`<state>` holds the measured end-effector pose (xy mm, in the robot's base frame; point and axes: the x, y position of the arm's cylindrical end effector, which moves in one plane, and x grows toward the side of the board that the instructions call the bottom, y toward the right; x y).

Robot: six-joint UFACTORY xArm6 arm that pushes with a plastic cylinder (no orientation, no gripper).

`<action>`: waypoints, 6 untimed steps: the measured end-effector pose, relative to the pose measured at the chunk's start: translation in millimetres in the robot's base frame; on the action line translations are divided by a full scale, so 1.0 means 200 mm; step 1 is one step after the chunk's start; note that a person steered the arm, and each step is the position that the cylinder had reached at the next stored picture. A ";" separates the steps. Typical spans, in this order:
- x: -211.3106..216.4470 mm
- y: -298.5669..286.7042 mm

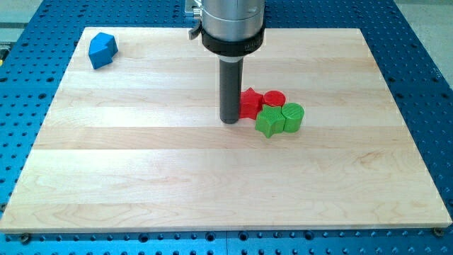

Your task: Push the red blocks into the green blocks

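Observation:
A red star block (250,103) and a red cylinder (274,100) sit just right of the board's middle. Directly below them are a green star-like block (269,122) and a green cylinder (292,116). The four blocks touch in one tight cluster. My tip (230,120) is at the left side of the red star block, touching or almost touching it. The dark rod rises from there to the grey arm body at the view's top.
A blue faceted block (102,49) lies alone near the board's top left corner. The wooden board (141,177) lies on a blue perforated table (28,85) that shows on all sides.

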<state>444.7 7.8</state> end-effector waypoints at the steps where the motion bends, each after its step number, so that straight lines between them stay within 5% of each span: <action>1: -0.04 -0.13; 6: -0.07 -0.06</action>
<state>431.2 -4.1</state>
